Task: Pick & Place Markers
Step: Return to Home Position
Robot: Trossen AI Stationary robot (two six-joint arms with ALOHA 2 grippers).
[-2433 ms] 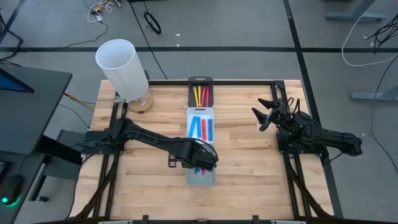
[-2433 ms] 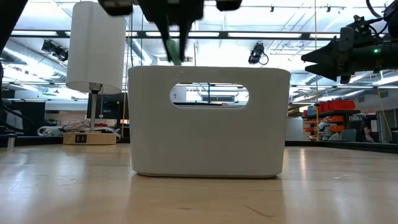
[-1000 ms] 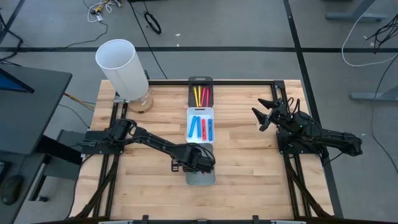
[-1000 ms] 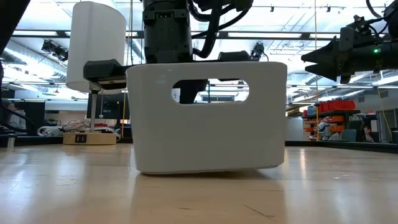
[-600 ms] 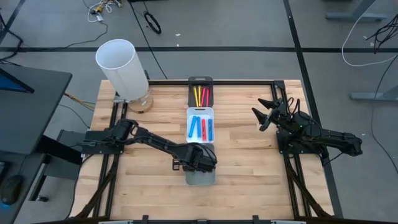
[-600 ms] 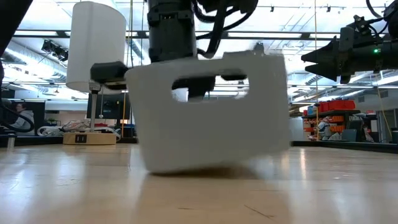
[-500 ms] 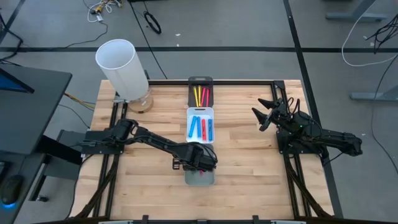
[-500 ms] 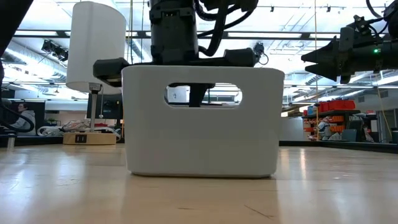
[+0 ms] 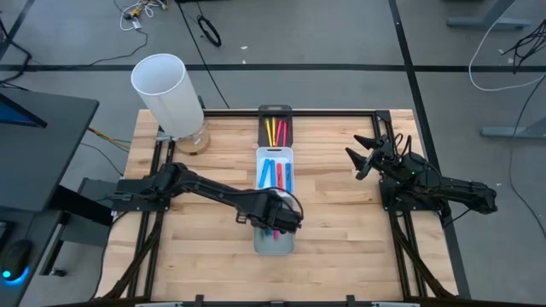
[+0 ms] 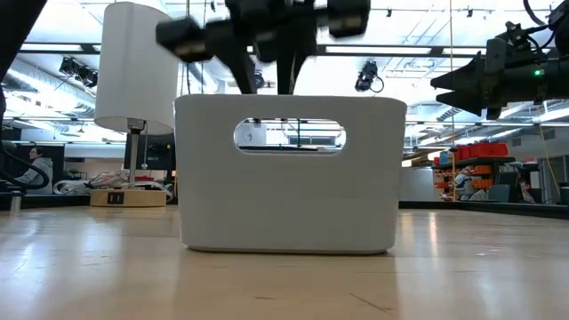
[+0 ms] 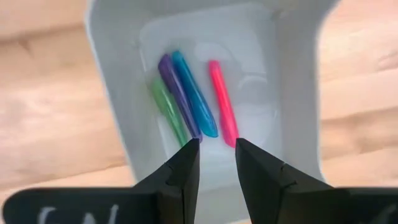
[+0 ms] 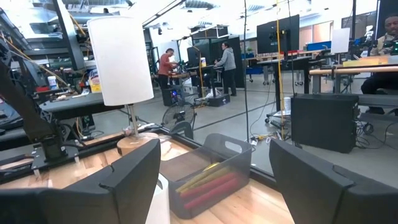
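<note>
**Q:** Where do the markers lie, and what holds them?

**A:** We find four markers [image 11: 177,93] (green, purple, blue, pink) lying flat in the grey tray [image 11: 115,106]. They sit directly beneath the left gripper [image 11: 216,144], whose fingers stand slightly parted and hold nothing. More markers lie in the white tray [image 9: 275,150] and the black tray [image 9: 275,109] beyond it. The right gripper [image 9: 357,159] waits near the right edge of the table [image 9: 196,256], its fingers spread wide and empty.

**Q:** What could go wrong from here?

**A:** We judge the grey tray the chief hazard. The fingertips hang close above it, so a sideways retreat begun before lifting could catch a wall — shoving or tipping the tray and spilling the markers. A straight rise first would avoid this.

**Q:** What else stands in the way?

**A:** The tall white cylinder [image 9: 162,89] stands at the far left corner, on the left arm's side — a wide swing could brush it. The three trays line the table's middle, well apart from the right gripper.
</note>
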